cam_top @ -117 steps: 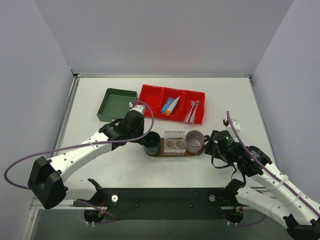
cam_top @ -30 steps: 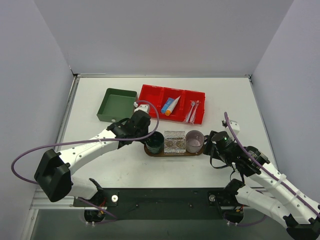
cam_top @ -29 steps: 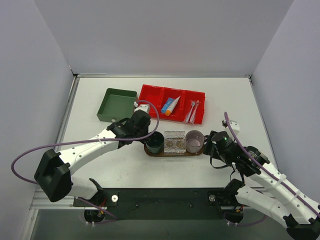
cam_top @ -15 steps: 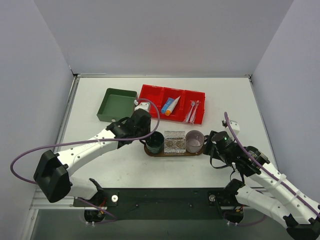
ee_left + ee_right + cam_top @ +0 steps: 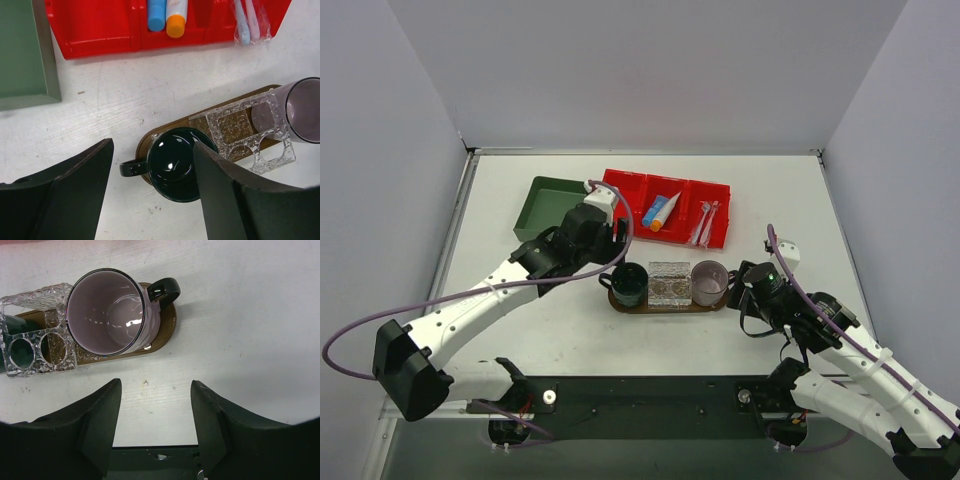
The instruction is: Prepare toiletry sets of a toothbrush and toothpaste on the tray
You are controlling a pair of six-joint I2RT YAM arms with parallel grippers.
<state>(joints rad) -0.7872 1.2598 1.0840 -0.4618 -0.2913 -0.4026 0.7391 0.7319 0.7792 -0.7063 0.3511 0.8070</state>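
White tabletop runs bare around the oval wooden tray point(image 5: 144, 150), which lies under the left claw point(image 5: 152, 145). Its fingers stand spread wide and empty above the dark green mug point(image 5: 175, 170) on the tray's end. Beyond that claw, the red bin point(image 5: 95, 35), toothpaste tubes point(image 5: 176, 12) and wrapped toothbrushes point(image 5: 247, 22) are cut off by the frame. Ahead of the right claw point(image 5: 156, 384), likewise spread and empty, stands the pink mug point(image 5: 107, 312). A clear holder point(image 5: 37, 335) hides the tray's middle.

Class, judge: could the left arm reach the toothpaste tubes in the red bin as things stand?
Probably yes: the left gripper hangs open above the dark green mug, and the toothpaste tubes lie uncovered just beyond.
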